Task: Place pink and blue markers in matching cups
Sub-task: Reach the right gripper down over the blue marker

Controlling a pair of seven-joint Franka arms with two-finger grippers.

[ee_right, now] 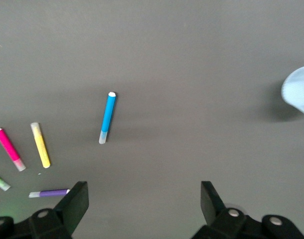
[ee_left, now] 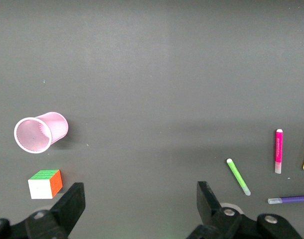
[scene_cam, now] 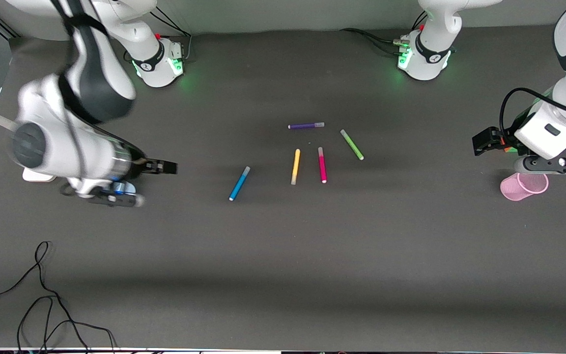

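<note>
Lying loose mid-bench: slim bright blue felt-tip marker (scene_cam: 239,183) and slim magenta-pink felt-tip marker (scene_cam: 322,164), neither cupped.
Noted between them a yellow marker (scene_cam: 295,166); green marker (scene_cam: 352,144) and purple marker (scene_cam: 306,126) farther from the front camera. Left tool (ee_left: 139,206) released, holding nothing, over the pale pink ribbed plastic cup (scene_cam: 524,187) standing upright near a small colour cube (ee_left: 45,183). Right tool (ee_right: 142,208) released, holding nothing, over the right arm's end; pale blue cup (ee_right: 300,90) glimpsed there.
</note>
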